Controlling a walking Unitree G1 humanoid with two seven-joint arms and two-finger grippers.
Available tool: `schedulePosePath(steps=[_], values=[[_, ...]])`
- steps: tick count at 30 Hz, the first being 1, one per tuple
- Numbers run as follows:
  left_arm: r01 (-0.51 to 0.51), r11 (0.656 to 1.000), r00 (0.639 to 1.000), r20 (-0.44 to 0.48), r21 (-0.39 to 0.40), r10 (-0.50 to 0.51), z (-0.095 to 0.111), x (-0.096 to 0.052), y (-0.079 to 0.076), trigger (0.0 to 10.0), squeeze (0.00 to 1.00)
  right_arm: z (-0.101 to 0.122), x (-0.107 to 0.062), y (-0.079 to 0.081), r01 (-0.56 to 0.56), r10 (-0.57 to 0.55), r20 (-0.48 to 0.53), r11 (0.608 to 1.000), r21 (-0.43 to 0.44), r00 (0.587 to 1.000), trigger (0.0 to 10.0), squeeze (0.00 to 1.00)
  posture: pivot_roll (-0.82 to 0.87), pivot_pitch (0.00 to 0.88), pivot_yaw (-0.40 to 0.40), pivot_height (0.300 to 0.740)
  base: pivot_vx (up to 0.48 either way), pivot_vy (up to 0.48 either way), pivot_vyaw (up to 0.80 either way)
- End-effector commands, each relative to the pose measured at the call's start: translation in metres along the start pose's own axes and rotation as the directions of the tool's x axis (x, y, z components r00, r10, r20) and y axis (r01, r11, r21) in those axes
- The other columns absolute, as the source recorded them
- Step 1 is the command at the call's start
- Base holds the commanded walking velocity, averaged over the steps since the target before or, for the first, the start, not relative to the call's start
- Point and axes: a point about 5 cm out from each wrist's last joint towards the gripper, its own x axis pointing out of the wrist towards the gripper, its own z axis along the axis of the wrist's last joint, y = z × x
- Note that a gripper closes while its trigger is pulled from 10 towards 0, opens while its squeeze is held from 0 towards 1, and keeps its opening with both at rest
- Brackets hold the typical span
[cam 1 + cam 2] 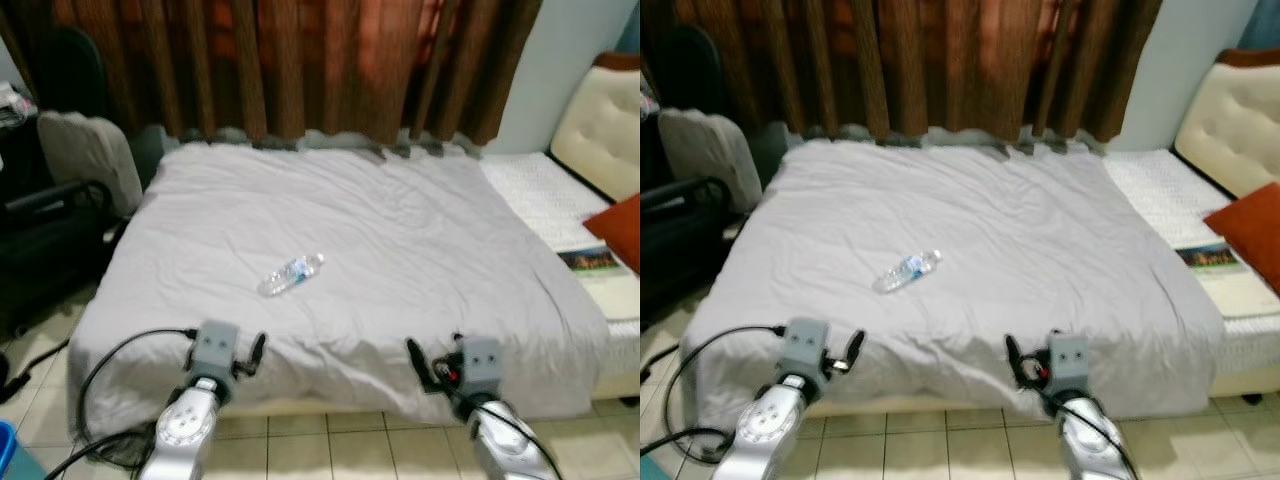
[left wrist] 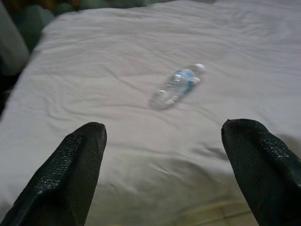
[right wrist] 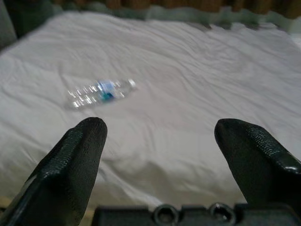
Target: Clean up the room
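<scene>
Clear plastic water bottle (image 1: 291, 274), blue label, white cap, laid on its side on grey bedsheet (image 1: 400, 230), left gripper (image 2: 164, 165) and right gripper (image 3: 160, 160) held spread, nothing gripped.

Home bedroom. A bed (image 1: 400, 230) with a rumpled grey cover is taking up most of the room, dark brown curtains (image 1: 300, 65) are hanging behind it, a cream padded headboard (image 1: 600, 125) is standing at the right beside an orange-red cushion (image 1: 622, 230), and pale tiles (image 1: 330, 450) are covering the floor.
</scene>
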Motion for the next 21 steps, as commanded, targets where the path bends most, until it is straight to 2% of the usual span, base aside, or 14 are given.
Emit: schedulePosePath(steps=[1, 7, 10, 21], values=[[0.008, 1.0, 1.0, -0.01, -0.023, -0.008, 0.0, 0.0024, -0.0085, 10.0, 0.0, 0.0004, -0.0027, -0.0131, 0.033, -0.033, -0.008, 0.999, -0.02, 0.999, 10.0, 0.0, 0.06, 0.0, -0.066, 0.74, 0.48, 0.0, 0.0], [-0.015, 0.999, 1.0, -0.016, -0.048, 0.015, -0.0008, 0.0032, -0.0057, 10.0, 0.0, 0.0025, -0.0008, -0.0131, 0.032, -0.032, -0.004, 0.999, -0.011, 0.999, 10.0, 0.0, 0.07, 0.0, -0.074, 0.74, 0.475, 0.0, 0.0], [-0.023, 0.998, 1.0, -0.011, -0.062, 0.022, -0.0001, 0.0031, -0.0044, 10.0, 0.0, 0.0038, -0.0005, -0.0133, 0.039, -0.039, -0.002, 0.999, 0.021, 0.999, 10.0, 0.0, 0.07, 0.0, -0.077, 0.74, 0.469, 0.0, 0.0], [-0.01, 0.999, 1.0, -0.011, -0.053, 0.01, 0.0022, 0.005, -0.0046, 10.0, 0.0, 0.0016, -0.0016, -0.0134, 0.037, -0.037, -0.01, 0.999, 0.01, 0.999, 10.0, 0.0, 0.06, 0.0, -0.071, 0.74, 0.466, 0.0, 0.0]])
